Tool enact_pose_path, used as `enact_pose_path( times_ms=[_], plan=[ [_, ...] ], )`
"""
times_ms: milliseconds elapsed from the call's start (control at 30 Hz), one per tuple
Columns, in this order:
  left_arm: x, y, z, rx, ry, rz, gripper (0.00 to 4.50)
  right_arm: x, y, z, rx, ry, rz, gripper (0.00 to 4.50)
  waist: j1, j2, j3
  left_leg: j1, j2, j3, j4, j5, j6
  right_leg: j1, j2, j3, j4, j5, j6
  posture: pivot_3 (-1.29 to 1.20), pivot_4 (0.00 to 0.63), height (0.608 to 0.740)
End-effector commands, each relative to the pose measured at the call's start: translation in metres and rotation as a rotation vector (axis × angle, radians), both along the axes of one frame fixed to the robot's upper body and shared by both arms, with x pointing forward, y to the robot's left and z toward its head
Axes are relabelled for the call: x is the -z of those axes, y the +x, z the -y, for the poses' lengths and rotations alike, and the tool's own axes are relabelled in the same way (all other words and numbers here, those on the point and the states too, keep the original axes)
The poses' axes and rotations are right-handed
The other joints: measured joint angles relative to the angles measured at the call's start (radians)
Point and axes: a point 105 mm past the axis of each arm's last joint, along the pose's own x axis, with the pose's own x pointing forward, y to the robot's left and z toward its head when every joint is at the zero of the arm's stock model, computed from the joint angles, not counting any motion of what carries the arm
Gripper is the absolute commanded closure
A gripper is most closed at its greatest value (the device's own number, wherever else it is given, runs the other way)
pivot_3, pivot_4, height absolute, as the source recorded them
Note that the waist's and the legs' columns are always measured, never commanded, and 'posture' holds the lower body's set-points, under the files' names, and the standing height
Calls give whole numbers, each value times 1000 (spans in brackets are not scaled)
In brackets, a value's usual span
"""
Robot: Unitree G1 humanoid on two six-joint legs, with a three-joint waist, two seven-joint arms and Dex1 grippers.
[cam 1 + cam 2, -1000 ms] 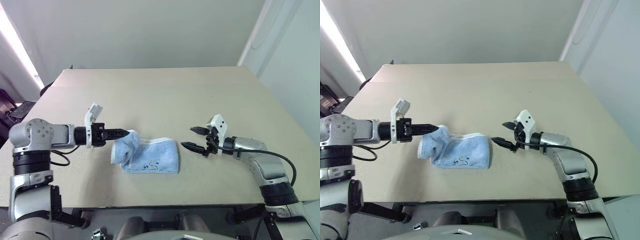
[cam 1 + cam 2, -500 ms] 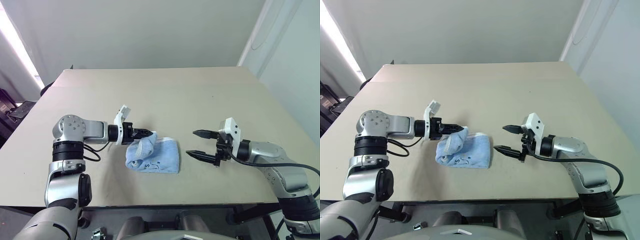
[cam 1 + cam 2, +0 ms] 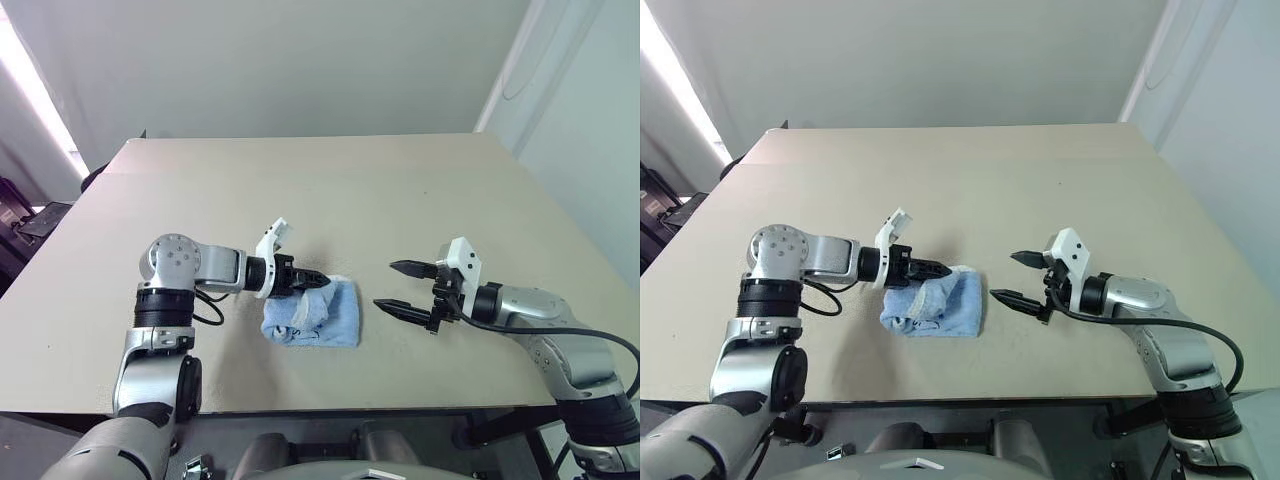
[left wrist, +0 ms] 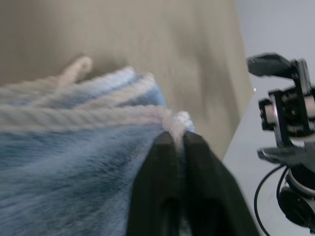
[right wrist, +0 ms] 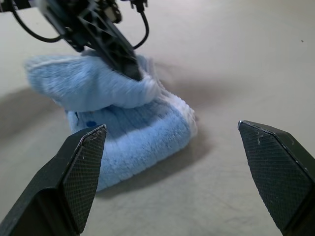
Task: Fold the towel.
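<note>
Left wrist view – left gripper [image 4: 174,140] pinching towel [image 4: 64,162] edging; head views – right gripper [image 3: 404,287] agape.

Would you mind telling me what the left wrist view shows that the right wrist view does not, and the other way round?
Left wrist view alone: the towel's white piped edging pinched at the left gripper's nearly closed tips.

Right wrist view alone: the towel's whole folded bundle, with a small dark mark low on its side.

Both: the right gripper's fingers spread wide, short of the cloth, and the light-blue towel on the table.
</note>
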Motion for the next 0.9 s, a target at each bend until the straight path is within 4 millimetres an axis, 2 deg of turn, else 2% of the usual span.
enact_pose_path(
  times_ms=[33,133,233,333,400,500,567,633,700,767,800,900],
  plan=[
    [-13,-7,5,56,-32,64,2754,-11,2,-1,-10,-10,56,0,0,0,0,0,0,0,0,0,0,0,0,0,0,0,0,0,0,740],
    [-19,-7,6,60,-52,91,1613,-10,3,1,-4,-14,53,0,0,0,0,0,-1,0,0,0,0,1,0,0,0,-2,-3,0,0,740],
    [-37,-9,5,75,-130,168,539,-8,3,1,-1,-16,48,0,-2,0,0,0,-1,0,0,0,0,1,1,0,0,-2,-3,0,0,740],
    [-43,-17,-1,107,-103,298,539,-6,4,1,1,-16,48,0,-6,0,0,0,-1,0,0,0,0,0,1,0,0,-2,-3,0,0,740],
    [-49,-11,-10,54,-80,417,539,-7,4,1,2,-13,51,0,-5,0,0,1,0,0,-1,0,-1,0,1,1,0,-2,-3,0,0,740],
    [-58,-13,-29,81,12,669,539,-7,5,1,2,-8,55,0,-4,-1,1,1,0,0,-1,1,-2,0,1,0,0,-2,-4,0,0,740],
    [-48,-17,-42,151,122,748,539,-8,5,1,1,-7,56,0,-3,-1,1,1,1,1,-1,1,-2,0,2,1,0,-3,-7,0,0,740],
    [-41,-9,-51,138,169,813,539,-8,7,0,3,-7,60,0,0,0,1,1,1,2,-1,1,-2,0,2,1,-1,-4,-6,0,0,740],
    [-38,-1,-50,129,185,882,539,-7,9,-1,4,-6,64,0,6,-1,2,1,1,1,0,1,-2,1,1,1,-1,-5,-4,0,0,740],
    [-31,-1,-42,146,170,923,539,-7,10,-2,3,-5,68,0,5,-1,2,1,1,0,1,1,-1,3,2,1,-3,-5,-3,0,0,740],
    [-26,-4,-34,157,126,1001,539,-8,12,-2,12,2,68,0,3,0,1,1,1,0,1,1,-1,4,2,1,-4,-5,-3,0,0,740],
    [0,-13,-21,219,97,1083,539,-9,15,0,32,4,67,0,1,1,1,0,2,0,0,-1,2,5,2,1,-9,-2,-6,0,0,740]
  ],
)
